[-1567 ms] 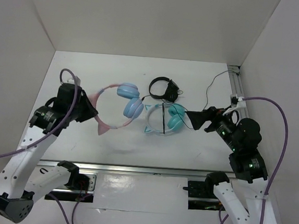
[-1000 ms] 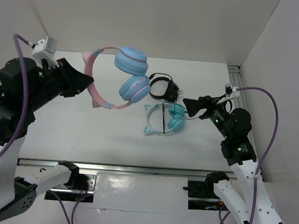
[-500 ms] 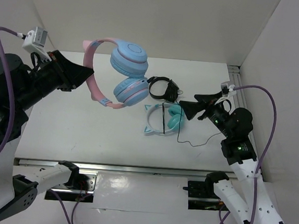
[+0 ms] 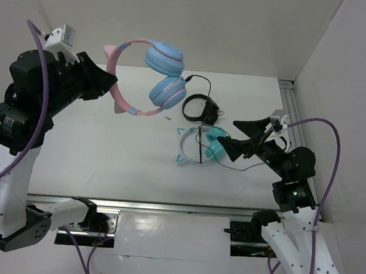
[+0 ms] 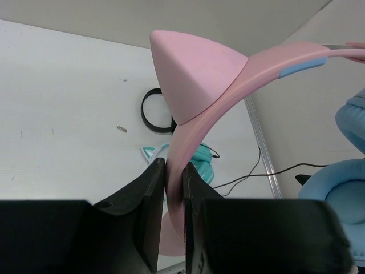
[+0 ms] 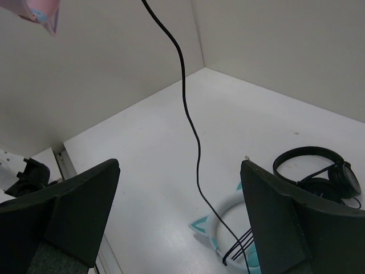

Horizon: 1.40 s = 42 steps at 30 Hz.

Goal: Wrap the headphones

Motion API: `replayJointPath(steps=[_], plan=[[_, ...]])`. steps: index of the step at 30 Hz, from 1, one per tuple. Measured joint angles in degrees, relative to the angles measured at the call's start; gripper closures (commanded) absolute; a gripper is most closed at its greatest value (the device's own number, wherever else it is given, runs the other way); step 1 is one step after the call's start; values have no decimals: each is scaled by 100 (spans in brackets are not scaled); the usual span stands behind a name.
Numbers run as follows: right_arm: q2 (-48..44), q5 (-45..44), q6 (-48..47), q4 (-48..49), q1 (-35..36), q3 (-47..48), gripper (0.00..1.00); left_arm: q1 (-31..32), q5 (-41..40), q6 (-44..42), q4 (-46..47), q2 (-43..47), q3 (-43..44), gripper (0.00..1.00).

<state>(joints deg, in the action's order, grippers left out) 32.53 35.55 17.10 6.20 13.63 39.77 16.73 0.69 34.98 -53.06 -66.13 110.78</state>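
While the left gripper (image 4: 109,83) keeps the headphones (image 4: 163,89) aloft toward 11 o'clock, its jaws clamped on the pink headband, the right gripper (image 4: 228,135) at 4 o'clock has its jaws spread wide. I judge the cable (image 4: 201,122) is let go, so no turn is wound yet and it needs catching again. From above, it trails off the lower cup past the black headphones (image 4: 197,106) and the white-and-teal headphones (image 4: 198,146) on the counter (image 4: 105,149). Only the right wrist view shows it hanging between the jaws, touching neither.
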Motion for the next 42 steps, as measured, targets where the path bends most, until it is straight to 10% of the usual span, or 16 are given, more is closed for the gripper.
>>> replayJointPath(steps=[24, 28, 33, 42], plan=[[2133, -131, 81, 1510, 1353, -304, 23, 0, -59, -22, 31, -114, -52, 100], [2544, -332, -48, 1672, 1493, -304, 42, -7, -50, -22, 35, -140, -52, 100], [2673, -538, -197, 1714, 1537, -304, 90, -50, -50, -22, 35, -149, -52, 100], [2159, -1471, -393, 1220, 1659, -321, 100, -208, -457, -66, 118, -146, -199, 100]])
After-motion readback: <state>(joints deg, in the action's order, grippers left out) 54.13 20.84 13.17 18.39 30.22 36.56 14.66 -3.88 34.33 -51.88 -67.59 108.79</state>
